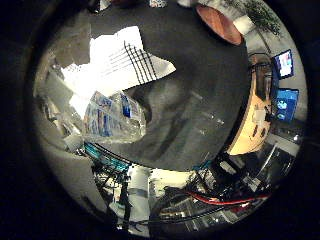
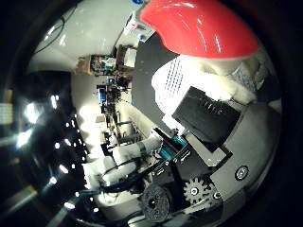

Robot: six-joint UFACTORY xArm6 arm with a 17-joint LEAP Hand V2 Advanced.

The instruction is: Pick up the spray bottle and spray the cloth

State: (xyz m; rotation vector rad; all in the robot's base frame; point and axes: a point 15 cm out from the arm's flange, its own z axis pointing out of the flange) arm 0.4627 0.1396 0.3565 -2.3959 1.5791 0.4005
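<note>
Bottle (image 1: 114, 119) sits close under my palm, its head (image 2: 201, 27) right by my hand (image 2: 208, 142). Cloth (image 1: 122, 62) lies flat on the table (image 1: 200, 100), just beside the bottle. Desk w/ monitors (image 1: 284, 64) stands beyond the table edge.

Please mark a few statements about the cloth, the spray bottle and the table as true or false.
1. The cloth is white with dark stripes. True.
2. The spray bottle has a solid black body. False: its body is clear, with a blue label.
3. The cloth lies on a dark table. True.
4. The bottle's top is green. False: it is red.
5. The bottle is far from the hand. False: it fills much of both palm views, so it is close.
</note>
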